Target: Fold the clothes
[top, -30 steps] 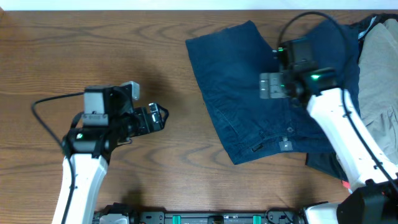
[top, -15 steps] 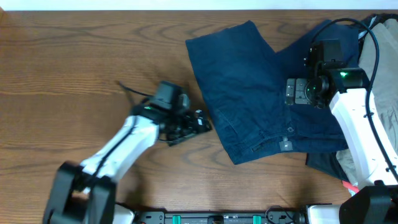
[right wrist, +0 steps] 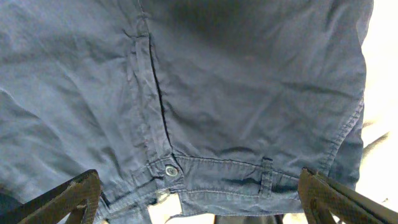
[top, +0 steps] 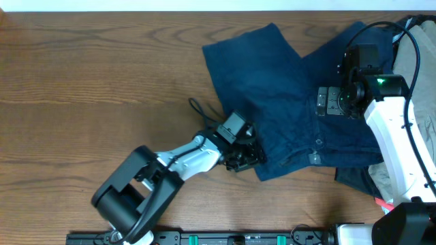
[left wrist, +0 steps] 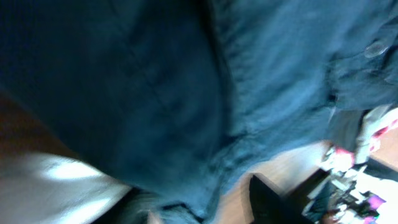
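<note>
The clothes (top: 272,88) are a dark navy garment spread flat at the back right of the table. My left gripper (top: 251,155) lies low at its near left corner. In the left wrist view blurred navy cloth (left wrist: 186,81) fills the frame and reaches down between my gripper (left wrist: 205,208) and its dark fingers (left wrist: 266,200); I cannot make out how far the jaws are apart. My right gripper (top: 325,101) hangs open above the waistband (right wrist: 249,177), with its metal button (right wrist: 170,170) between the spread fingers (right wrist: 81,196).
A pale grey-beige cloth (top: 417,75) is heaped at the right edge, partly under my right arm. More dark fabric (top: 354,178) shows beneath the garment's near right side. Bare wooden tabletop (top: 102,68) stretches to the left.
My left arm has swung right across the table, from the left middle to the garment's near left corner. My right gripper shifted a little to the right, over the waistband, and then stayed put.
</note>
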